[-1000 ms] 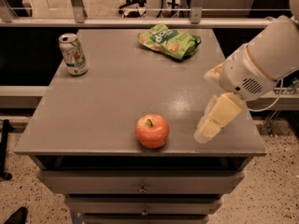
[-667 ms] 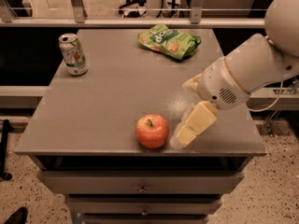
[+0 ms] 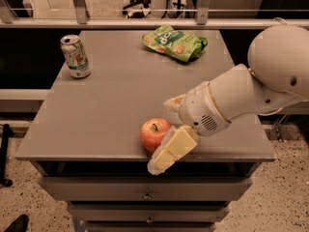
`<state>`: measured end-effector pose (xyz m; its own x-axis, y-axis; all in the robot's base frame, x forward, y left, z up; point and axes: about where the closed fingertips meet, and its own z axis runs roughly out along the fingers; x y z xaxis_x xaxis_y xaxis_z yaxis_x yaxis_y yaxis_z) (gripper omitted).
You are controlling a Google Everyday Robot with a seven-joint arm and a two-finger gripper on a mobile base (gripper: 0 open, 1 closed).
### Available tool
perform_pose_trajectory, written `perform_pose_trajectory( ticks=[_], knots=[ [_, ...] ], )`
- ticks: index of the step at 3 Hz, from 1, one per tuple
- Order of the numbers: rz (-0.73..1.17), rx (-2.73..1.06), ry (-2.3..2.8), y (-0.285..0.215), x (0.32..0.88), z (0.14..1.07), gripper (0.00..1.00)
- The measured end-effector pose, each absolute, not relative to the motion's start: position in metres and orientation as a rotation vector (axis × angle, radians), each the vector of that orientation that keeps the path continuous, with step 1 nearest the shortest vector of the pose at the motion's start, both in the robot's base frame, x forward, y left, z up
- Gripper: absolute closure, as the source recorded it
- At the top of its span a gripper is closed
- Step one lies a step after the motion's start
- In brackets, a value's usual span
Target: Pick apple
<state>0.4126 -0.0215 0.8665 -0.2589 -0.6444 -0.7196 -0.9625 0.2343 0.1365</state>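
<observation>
Apple: round, red-orange, short dark stem up, sitting upright near the front edge of the grey table. Gripper at its right side, fingers spread

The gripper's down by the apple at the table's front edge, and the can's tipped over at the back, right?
Not quite. The camera view shows the can standing upright at the back. The gripper is indeed by the apple at the front edge of the table.
</observation>
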Motion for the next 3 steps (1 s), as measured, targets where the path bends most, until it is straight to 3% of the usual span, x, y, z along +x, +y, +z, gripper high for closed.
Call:
perform_pose_trajectory(
  ticks=[1, 2, 3],
  knots=[
    [0.785, -1.428, 1.984, -0.022, 0.409, 0.853, 0.01],
    [0.776, -1.386, 1.999, -0.027, 0.411, 0.848, 0.23],
    [0.773, -1.328, 2.028, -0.036, 0.411, 0.849, 0.54]
  ],
)
